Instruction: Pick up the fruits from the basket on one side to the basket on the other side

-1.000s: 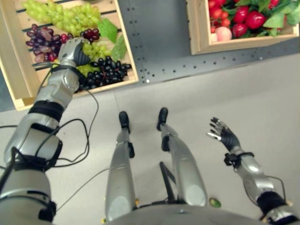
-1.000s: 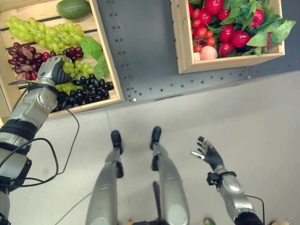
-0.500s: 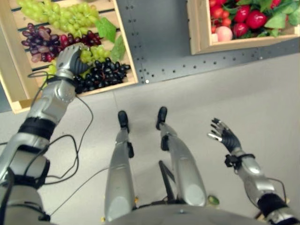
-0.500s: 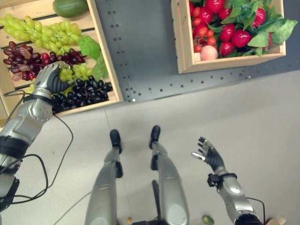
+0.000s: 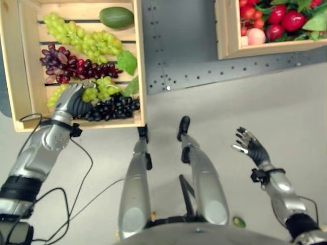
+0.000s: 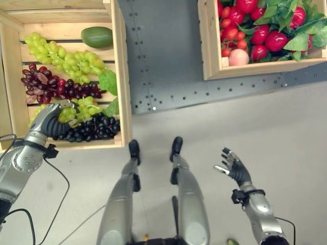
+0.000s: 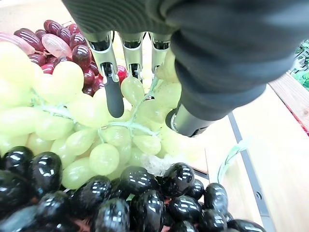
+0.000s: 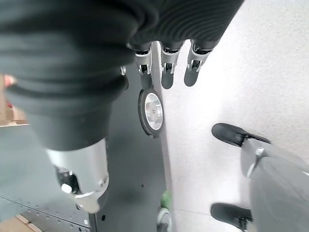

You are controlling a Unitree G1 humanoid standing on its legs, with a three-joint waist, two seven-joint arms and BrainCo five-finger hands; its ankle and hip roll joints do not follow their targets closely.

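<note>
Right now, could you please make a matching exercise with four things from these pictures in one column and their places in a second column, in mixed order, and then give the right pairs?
Things:
1. avocado
2. black grapes
3. left hand
4. right hand

Places:
A. open, over the floor, apart from both crates
B. far end of the left crate
C. near end of the left crate
D. curled on a bunch of green grapes

Pairs: 1-B, 2-C, 3-D, 4-A

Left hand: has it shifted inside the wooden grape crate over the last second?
Yes. The left hand slid from mid-crate toward the wooden crate's near rim, fingers curled on the green grape bunch.
</note>
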